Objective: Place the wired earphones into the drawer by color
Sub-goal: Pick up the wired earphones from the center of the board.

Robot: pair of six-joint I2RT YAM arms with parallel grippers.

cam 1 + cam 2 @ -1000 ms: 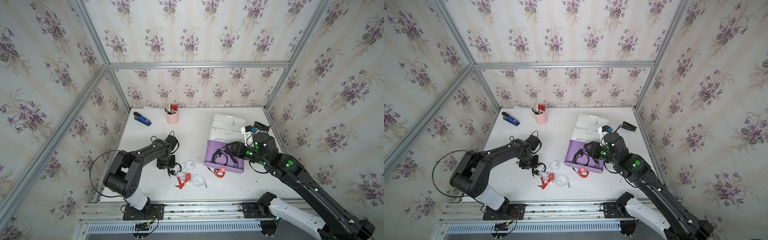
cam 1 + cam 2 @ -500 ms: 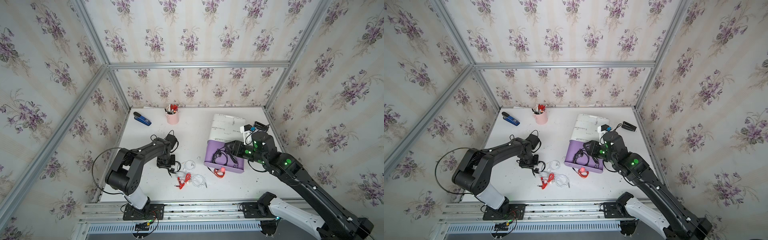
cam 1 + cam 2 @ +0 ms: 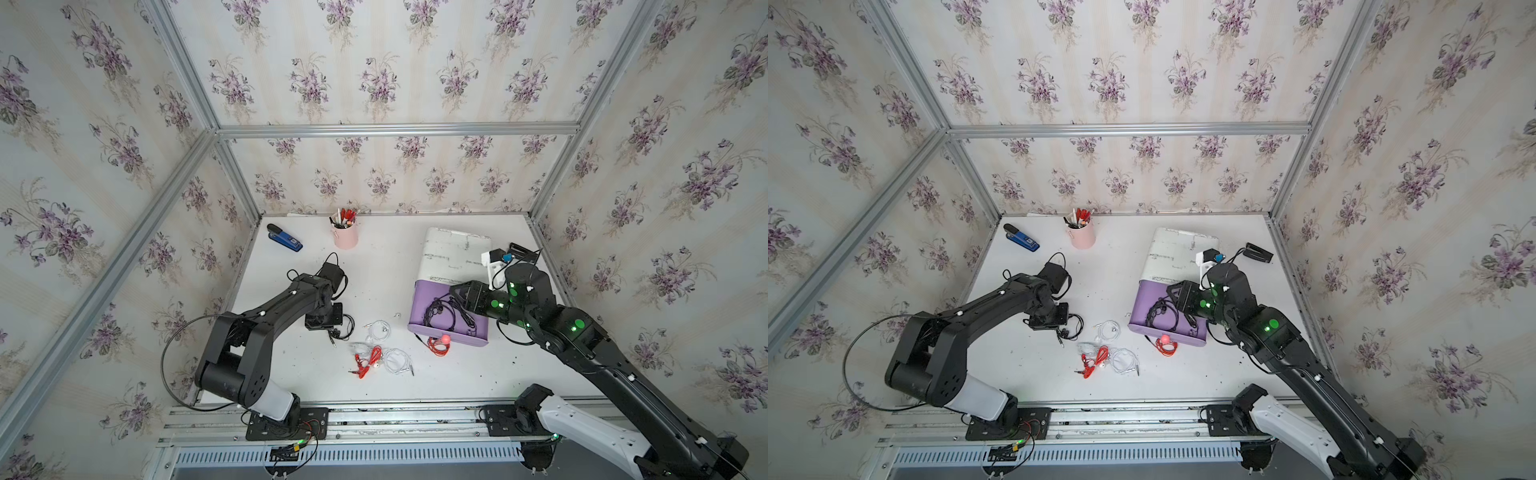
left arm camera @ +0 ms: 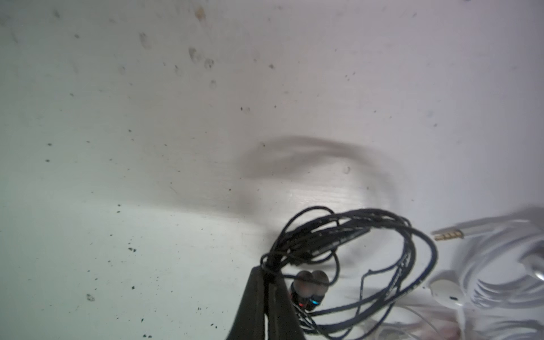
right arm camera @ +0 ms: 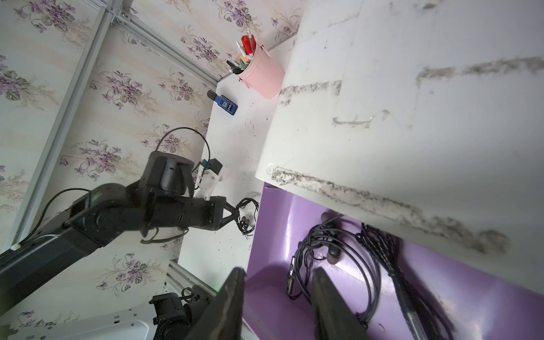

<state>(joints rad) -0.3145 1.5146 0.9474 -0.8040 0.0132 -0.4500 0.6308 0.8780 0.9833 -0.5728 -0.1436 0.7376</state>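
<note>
While the left gripper (image 4: 265, 272) clamps a black earphone bundle (image 4: 353, 232), the right gripper (image 5: 278, 272) hangs over the purple drawer (image 5: 294, 212). Jaws apart!

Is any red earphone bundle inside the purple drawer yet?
No; in a top view the purple drawer holds only black cords, and both red bundles lie on the table.

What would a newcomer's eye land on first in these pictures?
The open purple drawer, right of centre, holds black earphones, with the open right gripper over it. Nearer mid-table, the left gripper is shut on another black set, beside loose red earphones and white earphones on the table.
</note>
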